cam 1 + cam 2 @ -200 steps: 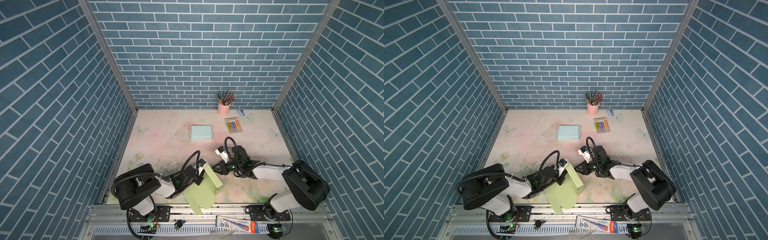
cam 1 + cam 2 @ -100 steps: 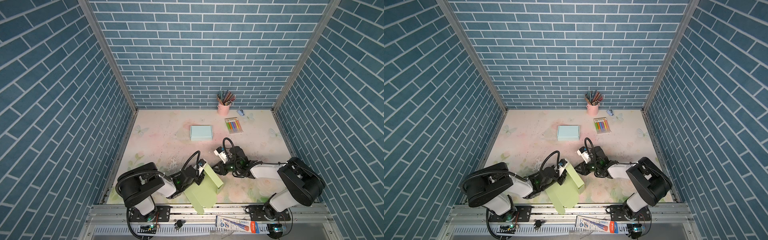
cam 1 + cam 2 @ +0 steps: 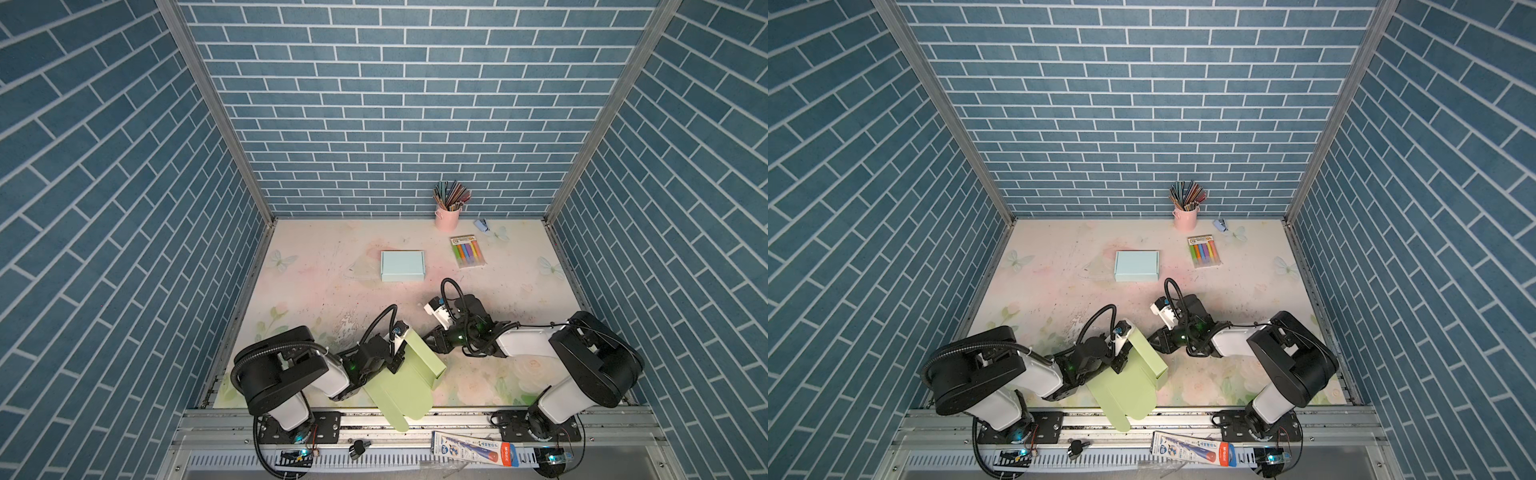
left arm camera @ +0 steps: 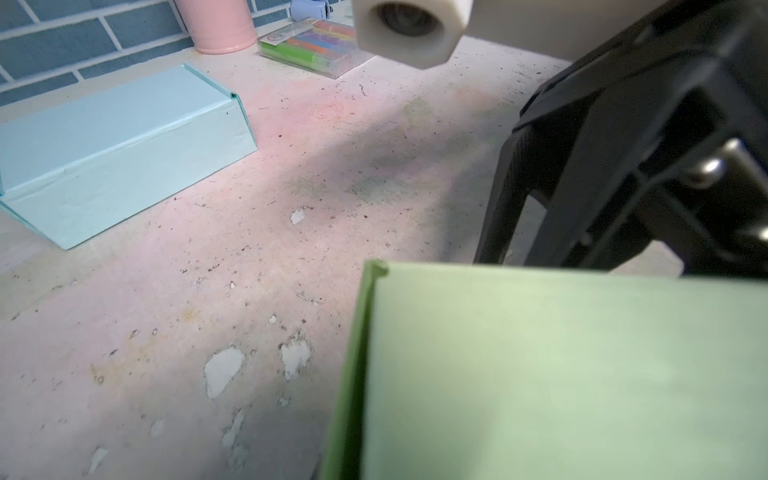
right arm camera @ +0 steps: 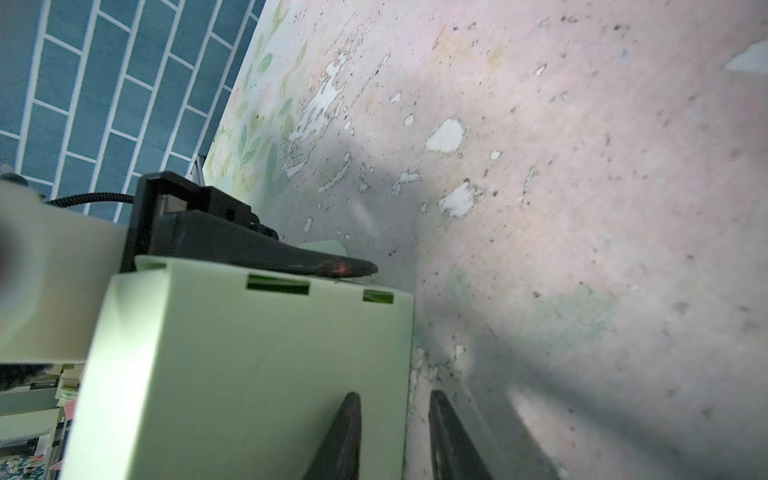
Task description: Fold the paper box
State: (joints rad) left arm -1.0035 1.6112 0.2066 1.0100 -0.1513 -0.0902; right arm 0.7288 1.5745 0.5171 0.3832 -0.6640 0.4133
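The green paper box (image 3: 409, 374) lies half folded at the table's (image 3: 332, 291) near edge, one wall raised, its long flap overhanging the front. My left pincer (image 3: 397, 362) is at that wall, one finger (image 5: 291, 257) along its top; whether it grips I cannot tell. My right pincer (image 5: 392, 401) sits just beside the wall's corner, released, tips slightly parted. Far back, a pink cup (image 3: 447, 217) holds pencils (image 3: 451, 195); the blue box (image 3: 402, 266) is closed.

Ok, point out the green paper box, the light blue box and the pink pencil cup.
green paper box (image 3: 403, 395): in a top view, on its flat panel.
light blue box (image 3: 402, 266): in a top view, on its top face.
pink pencil cup (image 3: 447, 219): in a top view, on its outer wall.
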